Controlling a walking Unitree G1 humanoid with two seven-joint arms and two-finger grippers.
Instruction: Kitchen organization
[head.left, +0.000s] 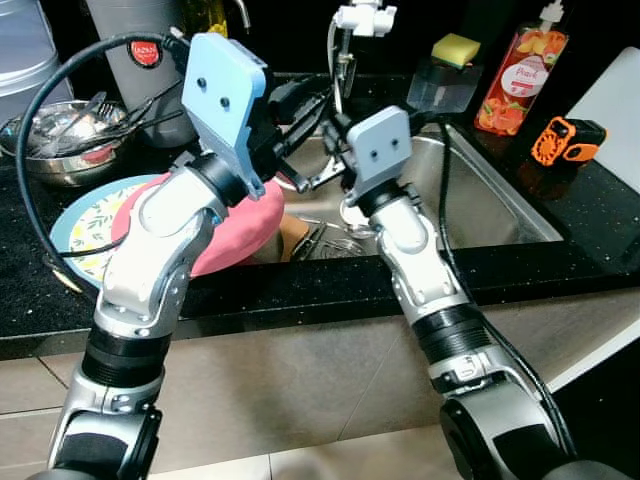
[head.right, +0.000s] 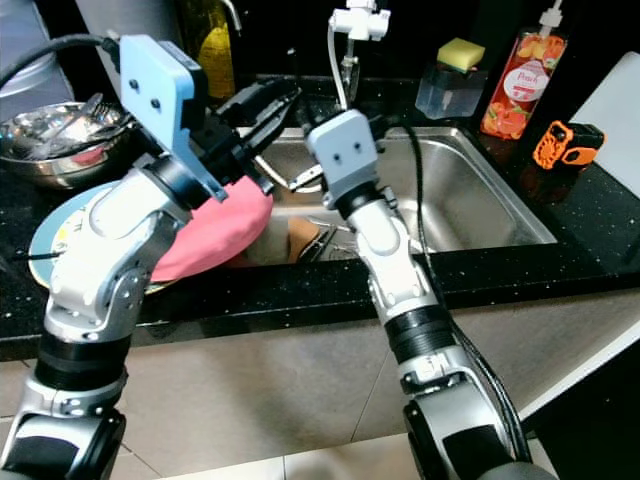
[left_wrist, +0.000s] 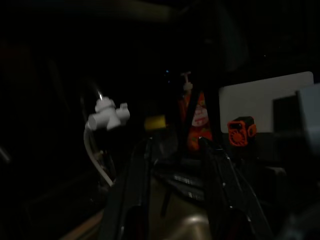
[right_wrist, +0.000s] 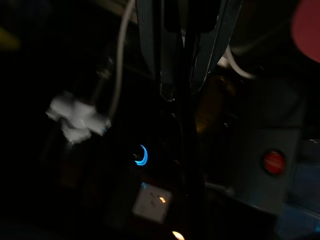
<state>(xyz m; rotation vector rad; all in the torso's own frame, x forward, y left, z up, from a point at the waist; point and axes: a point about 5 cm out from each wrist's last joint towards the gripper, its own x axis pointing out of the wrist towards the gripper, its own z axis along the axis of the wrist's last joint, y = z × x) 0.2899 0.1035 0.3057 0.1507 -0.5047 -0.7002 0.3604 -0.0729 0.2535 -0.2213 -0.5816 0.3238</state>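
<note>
1. The left gripper (left_wrist: 172, 200) is hanging over the sink (head.left: 500, 215), fingers apart, holding nothing.
2. The right gripper (right_wrist: 182, 75) is reaching beside it, fingers nearly together.
3. A pink plate (head.right: 215, 235) is leaning at the sink's edge.
4. The soap bottle (head.left: 520, 75) is showing "Peach".

I see a black speckled countertop (head.left: 600, 215) running left to right, with a stainless sink basin (head.left: 490, 195) set into it on the right. Below its near edge are beige cabinet fronts (head.left: 300, 375). The far wall is dark and unlit; a white tap fitting (head.left: 365, 17) hangs over the basin.
</note>
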